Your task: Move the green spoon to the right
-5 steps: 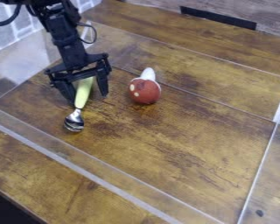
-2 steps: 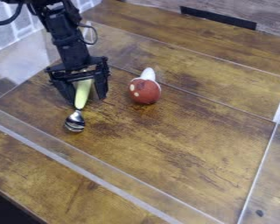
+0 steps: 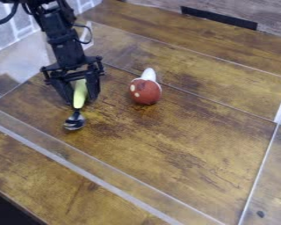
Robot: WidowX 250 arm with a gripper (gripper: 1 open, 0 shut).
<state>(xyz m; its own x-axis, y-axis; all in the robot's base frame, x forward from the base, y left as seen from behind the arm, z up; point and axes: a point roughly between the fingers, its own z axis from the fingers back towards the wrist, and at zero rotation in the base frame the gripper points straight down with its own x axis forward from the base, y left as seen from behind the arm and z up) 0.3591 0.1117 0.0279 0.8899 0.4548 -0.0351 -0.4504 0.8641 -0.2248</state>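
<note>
- Right now your gripper [image 3: 74, 93] points almost straight down over the left part of the clear-walled tray [image 3: 167, 189], on the wooden table [image 3: 38, 189].
- Its two black fingers [image 3: 55, 89] stand on either side of the green spoon [image 3: 78, 99], close in against the yellow-green handle.
- You can see the jaws are narrowed around the handle rather than spread wide; from this view you cannot tell for sure whether both pads actually press on it.
- The spoon sits tilted, handle rising up between the fingers, and its shiny metal bowl [image 3: 74, 122] low at the tray floor, just below and in front of the gripper.
- Whether the bowl rests on the floor or is slightly lifted is too fine to tell here.
- Look to the right of the gripper: a red-brown rounded object with a white tip [image 3: 146, 89] lies on the tray floor, near the spoon but apart from it, and untouched by the fingers.
- The black arm [image 3: 55, 35] comes down from the upper left corner, with cables trailing beside it.
</note>
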